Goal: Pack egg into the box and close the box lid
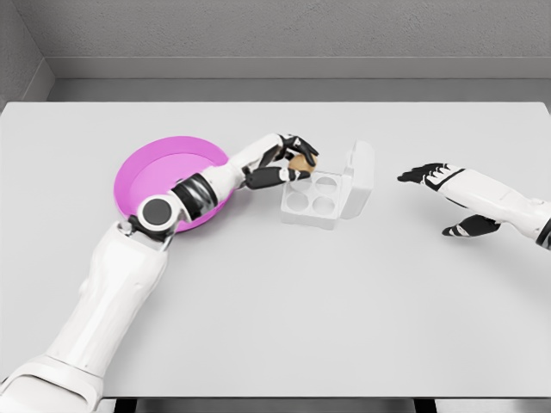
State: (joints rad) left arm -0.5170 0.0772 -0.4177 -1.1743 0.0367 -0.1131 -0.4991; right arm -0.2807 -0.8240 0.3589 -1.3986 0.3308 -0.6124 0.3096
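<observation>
— What's on the pale grey surface (275, 327)?
— A pink bowl (155, 176) and a white box (323, 196), lid up.
— The hands?
— Left hand (291, 159) pinches a brown egg (300, 163) over the box's far-left corner; right hand (435, 176) hovers apart, fingers spread, empty.

Matt white box (329, 194), glossy magenta plate (146, 176), smooth grey table (344, 318)

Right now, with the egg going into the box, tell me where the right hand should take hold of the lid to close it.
Take the lid by its free upper edge, coming from the right, its outer side. It stands nearly upright, hinged along the right side of the white egg box, so a push leftward there should fold it over the cups. The right hand is open just beyond it; the left hand holds the egg.
</observation>
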